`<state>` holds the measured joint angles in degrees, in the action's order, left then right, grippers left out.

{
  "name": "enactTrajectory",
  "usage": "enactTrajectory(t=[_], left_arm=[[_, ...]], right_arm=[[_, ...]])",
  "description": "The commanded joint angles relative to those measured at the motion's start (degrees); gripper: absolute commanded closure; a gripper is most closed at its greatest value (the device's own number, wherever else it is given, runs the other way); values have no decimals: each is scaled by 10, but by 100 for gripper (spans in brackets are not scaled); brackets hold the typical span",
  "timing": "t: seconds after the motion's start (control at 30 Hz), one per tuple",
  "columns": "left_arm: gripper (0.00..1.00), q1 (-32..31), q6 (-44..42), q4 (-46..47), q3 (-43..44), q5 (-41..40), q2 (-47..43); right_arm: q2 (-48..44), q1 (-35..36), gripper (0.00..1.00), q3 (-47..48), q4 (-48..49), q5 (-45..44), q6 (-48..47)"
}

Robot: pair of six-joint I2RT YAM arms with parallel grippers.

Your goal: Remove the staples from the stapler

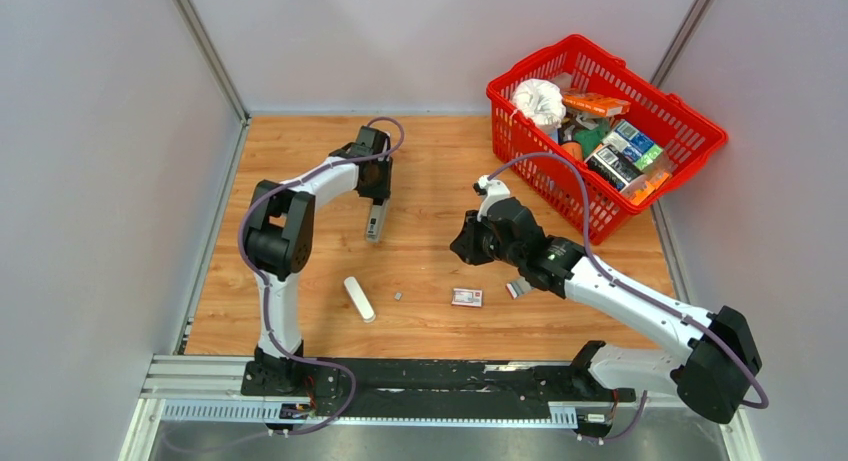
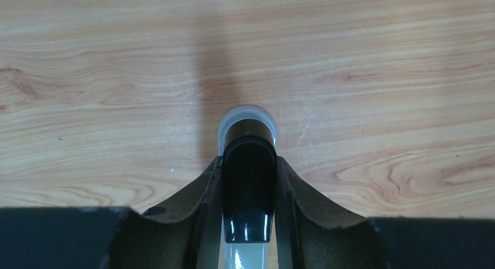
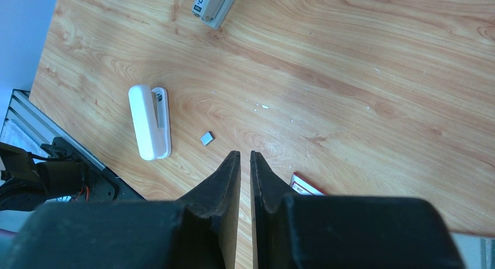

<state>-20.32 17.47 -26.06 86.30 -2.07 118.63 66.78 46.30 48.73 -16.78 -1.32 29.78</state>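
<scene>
My left gripper is shut on a grey stapler with a black top and holds it flat on the wood at the table's back middle. In the left wrist view the stapler sits between the fingers of that gripper. The stapler's nose also shows in the right wrist view. A tiny silver-grey staple strip lies loose on the wood, also seen in the right wrist view. My right gripper hovers over the table's middle, its jaws almost together with nothing between them.
A white oblong plastic piece lies near the front. A small red-and-white flat box lies by the right arm, with a small grey item beside it. A red basket full of goods stands back right.
</scene>
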Motion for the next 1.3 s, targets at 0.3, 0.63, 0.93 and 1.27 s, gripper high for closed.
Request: enactTrajectory(t=[0.3, 0.63, 0.93, 1.27], left_arm=[[100, -7, -6, 2, -46, -7, -18], [58, -6, -10, -16, -35, -6, -81], [34, -7, -17, -31, -25, -3, -126], [21, -28, 10, -64, -98, -56, -267]], right_arm=[[-2, 4, 81, 23, 11, 4, 6], [-30, 4, 59, 25, -12, -10, 5], [-46, 4, 50, 24, -25, -20, 4], [-48, 4, 44, 23, -36, -32, -6]])
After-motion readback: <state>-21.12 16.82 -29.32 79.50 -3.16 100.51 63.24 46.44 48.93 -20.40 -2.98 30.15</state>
